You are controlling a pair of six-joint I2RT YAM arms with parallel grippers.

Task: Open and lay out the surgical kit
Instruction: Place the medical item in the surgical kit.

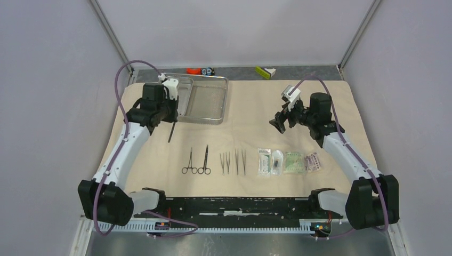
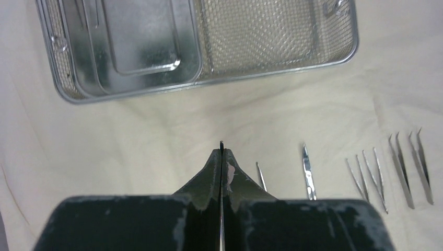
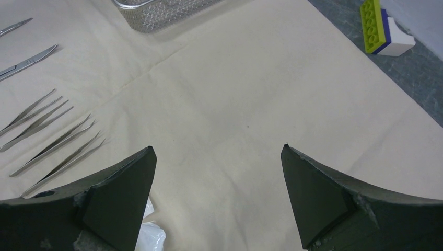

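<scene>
Now | left hand [image 2: 221,152] clamps thin instrument [image 1: 171,132], long axis near-far | right hand [image 3: 218,148] wide

**Open lane down the middle of the cloth**

I see bare cloth [image 1: 256,106] between the tray [image 1: 208,101], at its far left corner, and my right gripper [image 3: 219,149], whose jaws stand wide over the right half. Along the near edge a row blocks any low pass: two ring-handled tools [image 1: 205,159], tweezers [image 1: 236,161], then packets [image 1: 282,161]. My left gripper [image 2: 221,157], clamped on a thin instrument [image 1: 171,132], hangs just in front of the tray.
</scene>
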